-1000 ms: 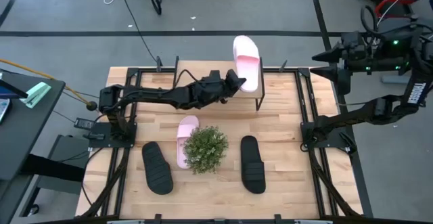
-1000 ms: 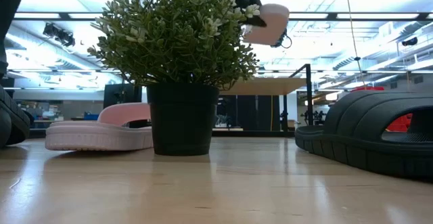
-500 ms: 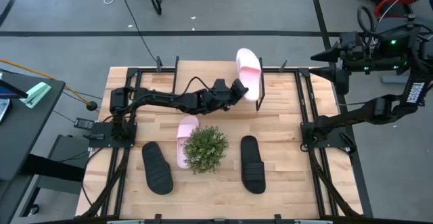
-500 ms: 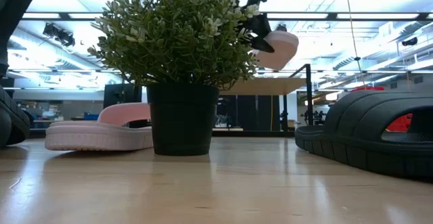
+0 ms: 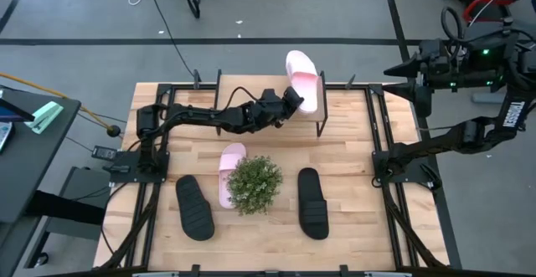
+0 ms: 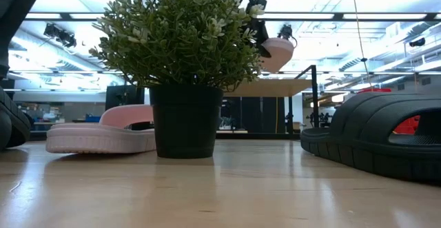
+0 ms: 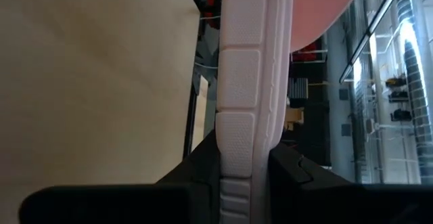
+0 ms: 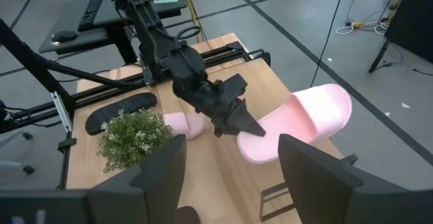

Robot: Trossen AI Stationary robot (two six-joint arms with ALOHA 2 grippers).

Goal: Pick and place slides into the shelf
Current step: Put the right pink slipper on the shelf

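My left gripper (image 5: 291, 100) is shut on a pale pink slide (image 5: 303, 78), which it holds in the air over the right end of the shelf (image 6: 275, 87), a light-wood board on black legs at the table's far side. The other pink slide (image 5: 228, 170) lies flat on the table beside a potted plant (image 5: 254, 185). Two black slides (image 5: 194, 207) (image 5: 312, 202) lie on their soles nearer the front edge. My right gripper (image 5: 400, 69) waits raised beyond the table's right edge, its fingers open (image 8: 231, 146). My left gripper pinches the slide's sole at its edge (image 7: 241, 139), near the end away from the strap, between its two fingers (image 7: 203, 166). The fingers reach in nearly level from the table's left. The slide is lifted clear above the shelf, strap end (image 8: 323, 105) farthest from the gripper.
The plant stands mid-table between the slides lying there. Black frame rails (image 5: 377, 143) run along the table's left and right sides. Bare wood (image 5: 360, 118) shows right of the shelf. Cables lie on the floor beyond the far edge.
My left gripper has gone down toward the shelf with the pink slide, still shut on it. The slide hangs lower over the shelf's right end than a second ago.
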